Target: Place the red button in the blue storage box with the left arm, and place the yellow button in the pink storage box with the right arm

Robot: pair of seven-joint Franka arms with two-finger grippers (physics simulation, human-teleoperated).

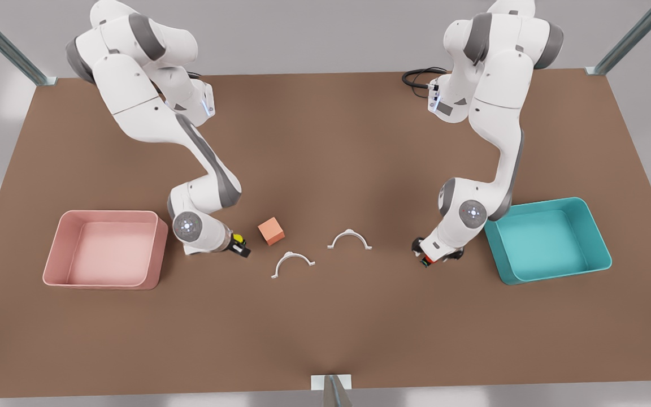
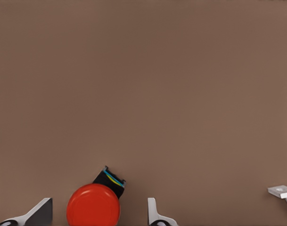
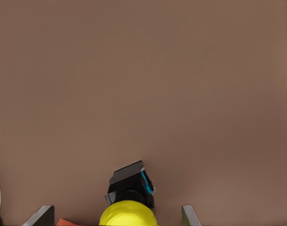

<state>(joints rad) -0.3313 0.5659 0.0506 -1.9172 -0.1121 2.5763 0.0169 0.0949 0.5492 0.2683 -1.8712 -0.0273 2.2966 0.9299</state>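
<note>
The red button (image 2: 93, 205), a red dome on a black base, lies on the brown table between the fingers of my left gripper (image 2: 98, 214), which is open around it with a gap on each side. In the front view this gripper (image 1: 432, 255) hangs low over the red button (image 1: 426, 261), just beside the blue storage box (image 1: 551, 275) at the front view's right. The yellow button (image 3: 128, 214) sits between the spread fingers of my open right gripper (image 3: 116, 216). That gripper (image 1: 239, 246) and the yellow button (image 1: 237, 239) are near the pink storage box (image 1: 99, 281) at the front view's left.
An orange cube (image 1: 271, 230) stands just beyond the right gripper toward the table's middle. Two white arc-shaped clips (image 1: 293, 263) (image 1: 350, 238) lie between the arms. A metal post (image 1: 331, 387) sits at the table's front edge. Both boxes hold nothing.
</note>
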